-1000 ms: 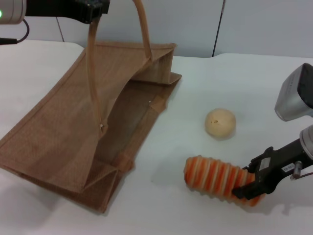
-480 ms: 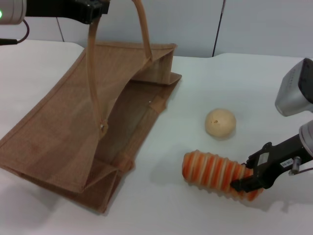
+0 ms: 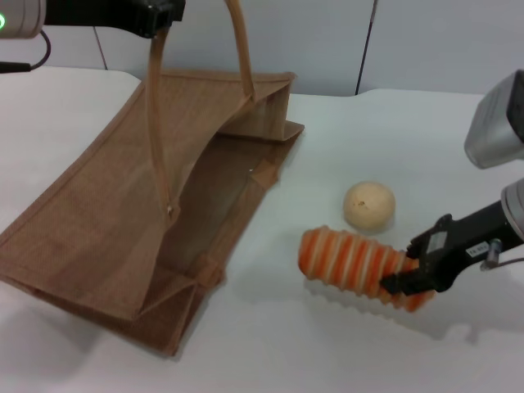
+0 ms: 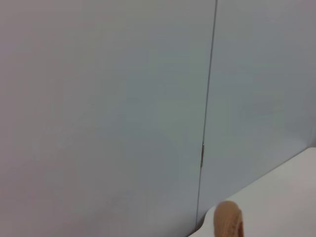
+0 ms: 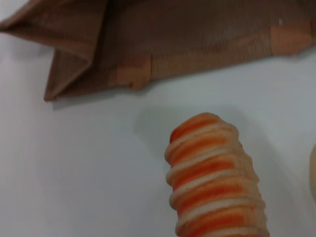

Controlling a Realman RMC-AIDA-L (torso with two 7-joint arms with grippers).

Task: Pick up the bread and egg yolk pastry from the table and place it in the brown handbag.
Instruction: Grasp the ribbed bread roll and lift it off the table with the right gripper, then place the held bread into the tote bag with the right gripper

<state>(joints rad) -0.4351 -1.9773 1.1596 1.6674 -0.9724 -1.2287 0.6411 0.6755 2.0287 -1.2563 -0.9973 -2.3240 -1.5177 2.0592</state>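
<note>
Orange and cream stripes mark the bread, pinched at its right end by the right gripper, whose jaws press on it from both sides; its shadow lies on the white table below. At twelve o'clock from the loaf sits the egg yolk pastry. At nine o'clock lies the brown handbag, mouth gaping, one handle held up by the left gripper, jaws closed on it.
</note>
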